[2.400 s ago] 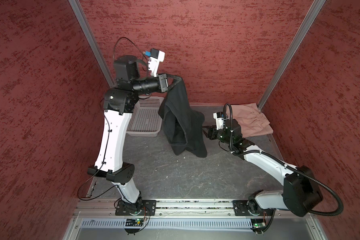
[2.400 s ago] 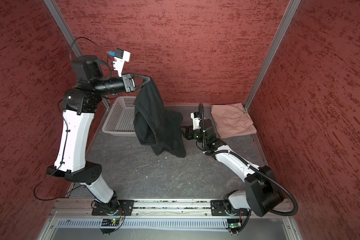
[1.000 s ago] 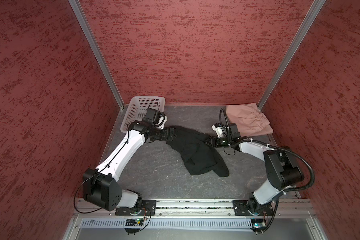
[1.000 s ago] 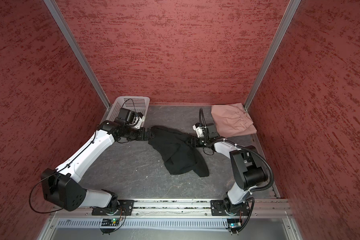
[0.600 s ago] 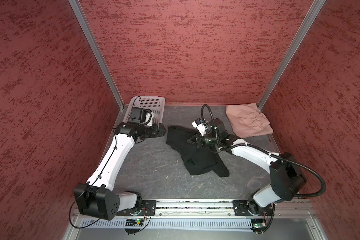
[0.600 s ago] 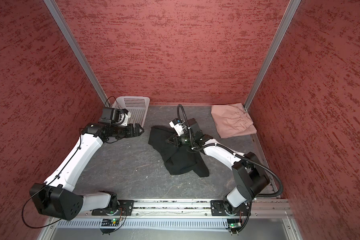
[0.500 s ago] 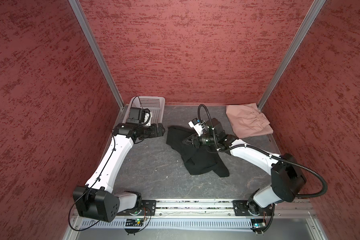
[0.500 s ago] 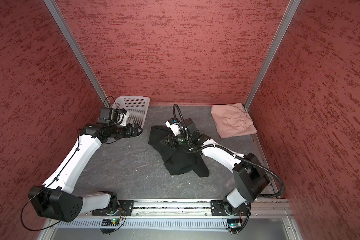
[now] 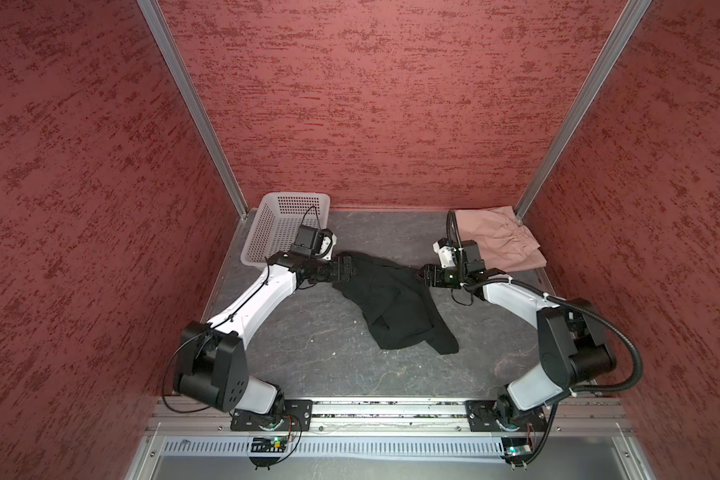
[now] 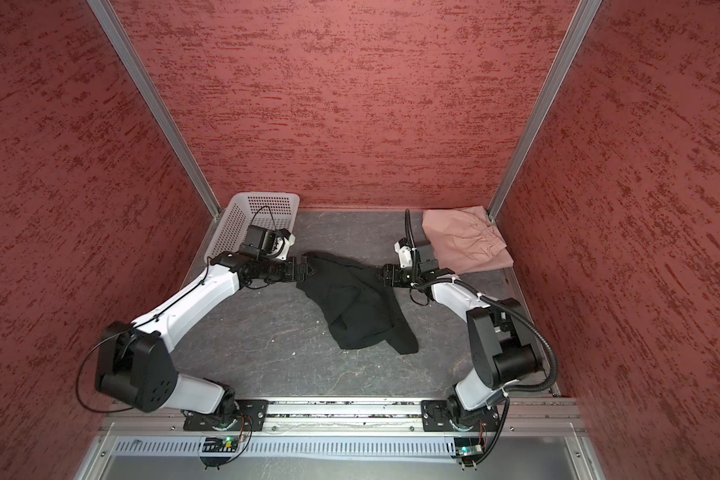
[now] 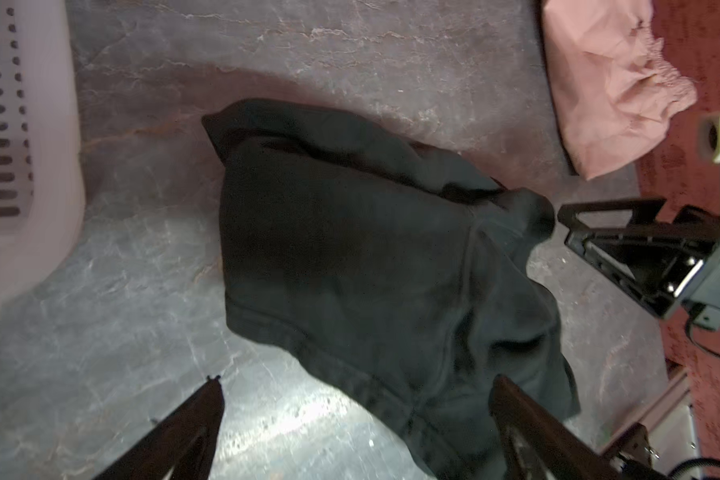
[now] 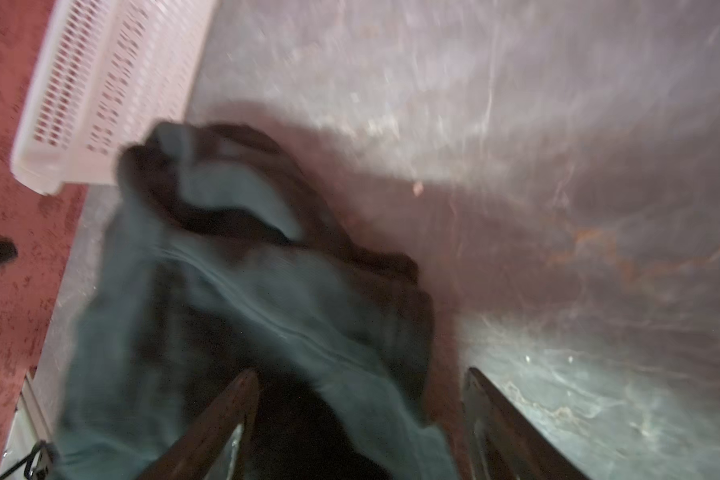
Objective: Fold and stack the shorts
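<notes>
Left wrist view, unlike right wrist, shows the pink shorts (image 11: 607, 83).

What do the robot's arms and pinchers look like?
The left arm and right arm have smooth white shells with chunky black joints. A thick ribbed black hose loops off the right one. The left gripper and right gripper are black, each with two thin pointed fingers. A boxy camera sits on each wrist.
</notes>
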You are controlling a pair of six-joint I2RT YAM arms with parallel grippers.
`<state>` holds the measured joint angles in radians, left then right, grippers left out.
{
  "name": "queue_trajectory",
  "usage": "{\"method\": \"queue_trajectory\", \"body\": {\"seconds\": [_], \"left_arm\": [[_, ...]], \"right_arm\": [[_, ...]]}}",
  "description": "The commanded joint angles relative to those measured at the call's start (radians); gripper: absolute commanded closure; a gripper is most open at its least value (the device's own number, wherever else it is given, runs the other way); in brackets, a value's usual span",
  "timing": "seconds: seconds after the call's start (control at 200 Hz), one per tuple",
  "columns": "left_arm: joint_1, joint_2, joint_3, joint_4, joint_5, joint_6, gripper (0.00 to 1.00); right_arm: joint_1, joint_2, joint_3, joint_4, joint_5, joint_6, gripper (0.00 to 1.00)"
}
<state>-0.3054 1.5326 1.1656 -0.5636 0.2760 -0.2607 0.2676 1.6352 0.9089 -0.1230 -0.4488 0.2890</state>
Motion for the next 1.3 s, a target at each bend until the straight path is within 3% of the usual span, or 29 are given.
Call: {"method": "queue_trajectory", "body": {"seconds": [0.0,0.07,0.26,0.386,0.476,0.551,0.621,0.701,0.882,0.987,1.102,1.182,1.257,1.297], "left_arm": [[0.023,0.126,0.117,0.159,-0.093,0.038,0.01],[0.047,0.248,0.218,0.132,-0.14,0.064,0.01],[0.099,0.458,0.391,0.072,-0.121,0.099,0.01],[0.134,0.517,0.436,0.046,-0.133,0.122,0.01],[0.168,0.535,0.457,0.024,-0.13,0.124,0.01],[0.189,0.526,0.457,0.027,-0.118,0.128,0.01],[0.194,0.51,0.466,0.028,-0.096,0.134,0.01],[0.192,0.477,0.481,0.022,-0.062,0.124,0.01],[0.183,0.348,0.508,-0.062,0.044,0.088,0.01],[0.2,0.228,0.474,-0.144,0.043,0.09,0.01],[0.279,0.077,0.382,-0.223,0.047,0.091,0.01],[0.358,-0.028,0.298,-0.264,0.042,0.096,0.0],[0.434,-0.122,0.215,-0.286,0.03,0.102,0.01],[0.462,-0.166,0.175,-0.291,0.027,0.103,0.01]], "right_arm": [[-0.006,0.051,-0.008,0.107,-0.1,-0.027,0.22],[-0.005,0.066,-0.018,0.127,-0.083,-0.027,0.22],[-0.013,0.094,0.0,0.107,0.008,-0.088,0.18],[-0.015,0.139,0.025,0.143,-0.065,-0.109,0.19],[-0.016,0.159,0.037,0.18,-0.173,-0.101,0.26],[-0.014,0.151,0.026,0.225,-0.24,-0.076,0.42],[-0.012,0.124,0.015,0.244,-0.256,-0.055,0.72],[-0.005,0.077,0.04,0.174,-0.231,-0.061,1.0],[0.087,-0.074,0.137,-0.015,-0.174,-0.067,1.0],[0.27,-0.082,0.216,-0.066,-0.118,-0.064,1.0],[0.467,0.031,0.327,-0.018,-0.113,-0.023,1.0],[0.566,0.145,0.451,-0.02,-0.097,-0.029,0.78],[0.621,0.242,0.584,-0.051,-0.123,-0.049,0.49],[0.634,0.267,0.634,-0.062,-0.138,-0.054,0.39]]}}
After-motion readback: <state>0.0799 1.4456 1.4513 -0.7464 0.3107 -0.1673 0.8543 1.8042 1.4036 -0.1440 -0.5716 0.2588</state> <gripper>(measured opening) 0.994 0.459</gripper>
